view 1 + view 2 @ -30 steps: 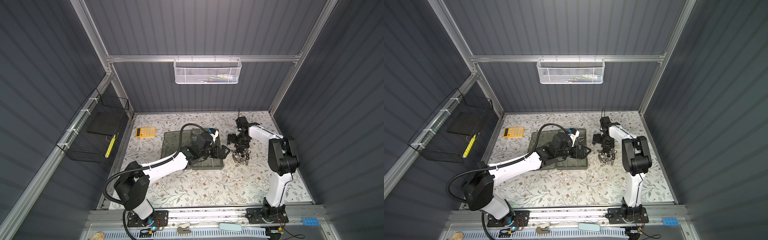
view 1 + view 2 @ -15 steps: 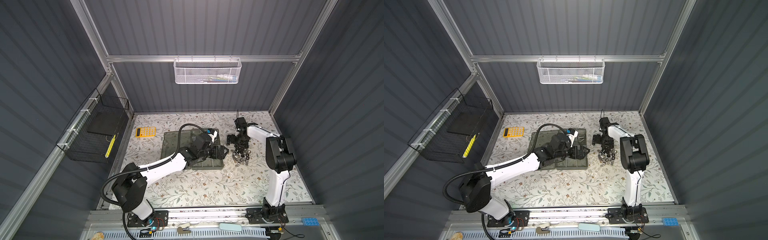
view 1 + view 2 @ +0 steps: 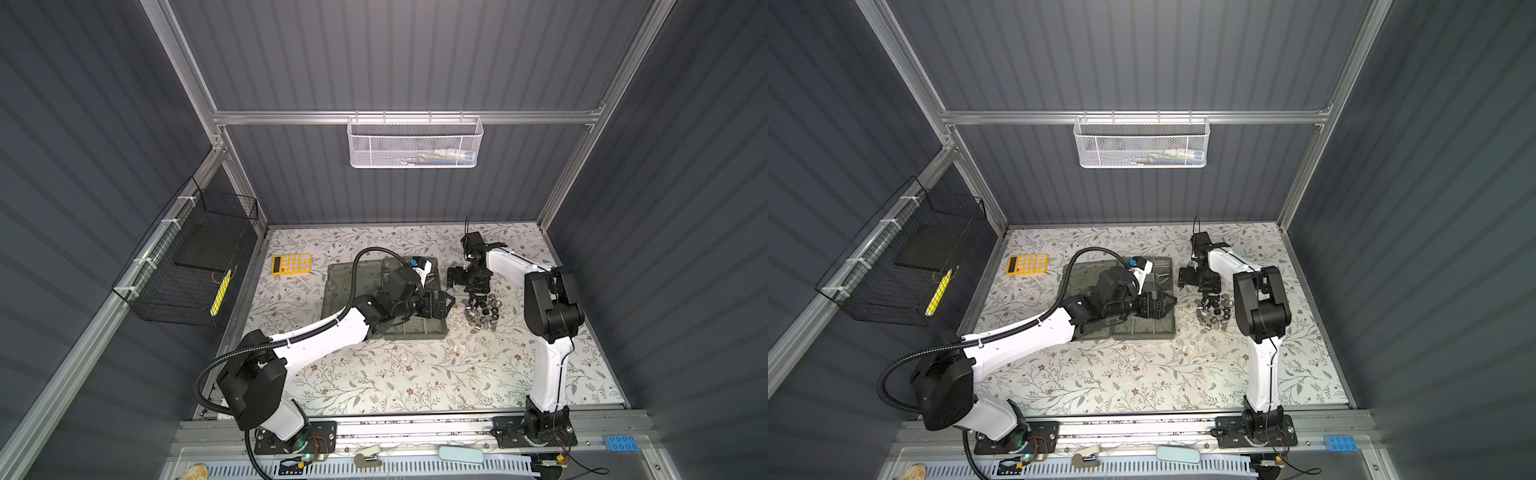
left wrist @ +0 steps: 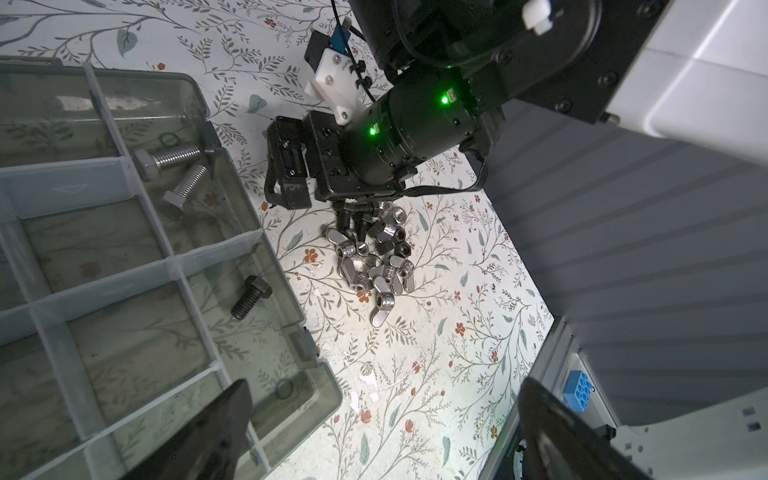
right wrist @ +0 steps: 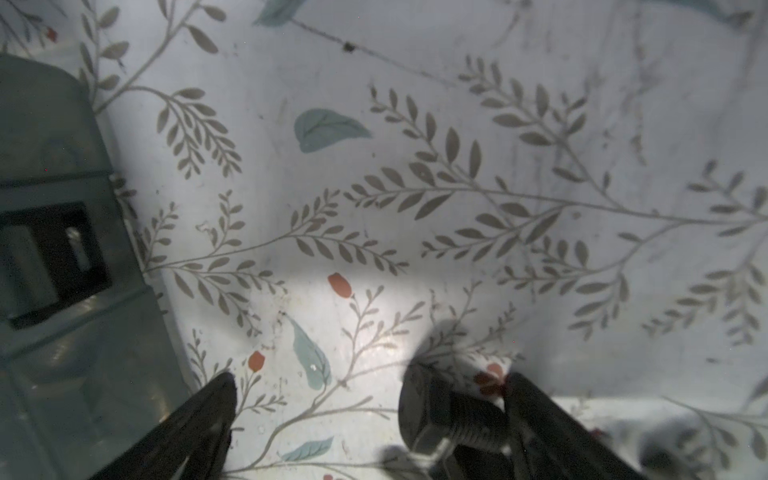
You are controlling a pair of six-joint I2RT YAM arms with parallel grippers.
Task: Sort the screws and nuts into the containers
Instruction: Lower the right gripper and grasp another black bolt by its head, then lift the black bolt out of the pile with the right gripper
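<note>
Right wrist view: right hand [image 5: 370,384] wide open, gripping nothing, a stubby black metal screw [image 5: 440,415] between its fingers. Black and silver screws and nuts [image 4: 374,253] lie heaped just beside the translucent grey-green organizer case [image 4: 286,286]. The left hand [image 4: 382,388] hangs over that case's edge, spread wide and empty.

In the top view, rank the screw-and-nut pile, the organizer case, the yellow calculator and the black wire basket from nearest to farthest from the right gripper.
1. Screw-and-nut pile, just below the right gripper.
2. Organizer case, beside it to the left.
3. Yellow calculator, beyond the case, left.
4. Black wire basket, on the left wall.
</note>
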